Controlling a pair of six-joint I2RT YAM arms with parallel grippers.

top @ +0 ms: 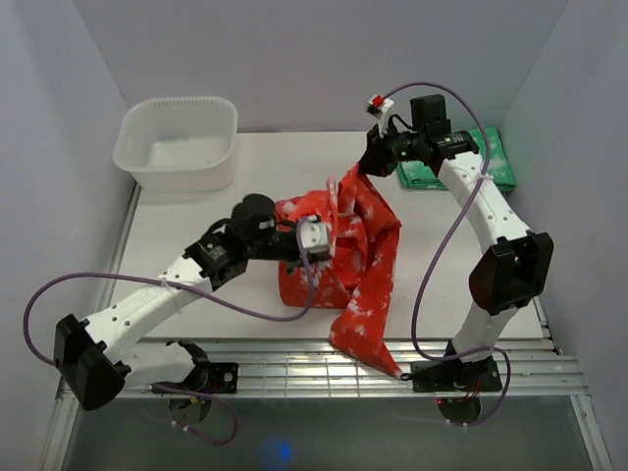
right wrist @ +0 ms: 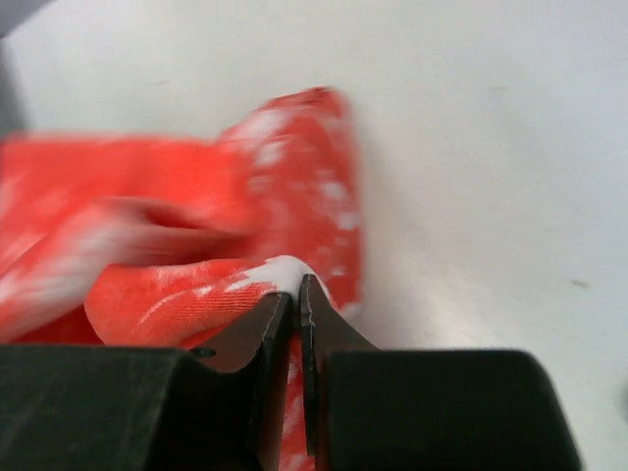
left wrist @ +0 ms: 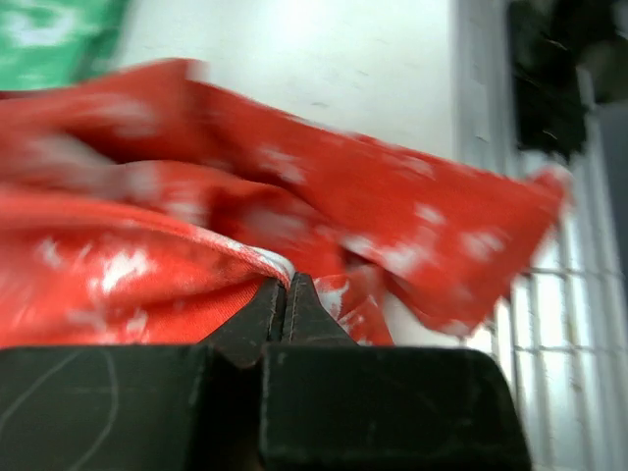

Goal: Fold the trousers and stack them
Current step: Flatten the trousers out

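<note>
The red-orange trousers point(top: 358, 265) with white blotches hang lifted over the middle of the table, one end trailing past the front edge. My left gripper point(top: 316, 238) is shut on a fold of the trousers at their left side; the left wrist view shows its jaws point(left wrist: 286, 280) pinching cloth point(left wrist: 147, 265). My right gripper point(top: 368, 162) is shut on the trousers' top edge, holding it above the table; the right wrist view shows cloth point(right wrist: 196, 294) clamped at its tips point(right wrist: 297, 285).
A white plastic tub point(top: 177, 142) stands at the back left. A folded green cloth with white blotches point(top: 491, 162) lies at the back right under the right arm. The wire rack point(top: 294, 373) runs along the front edge.
</note>
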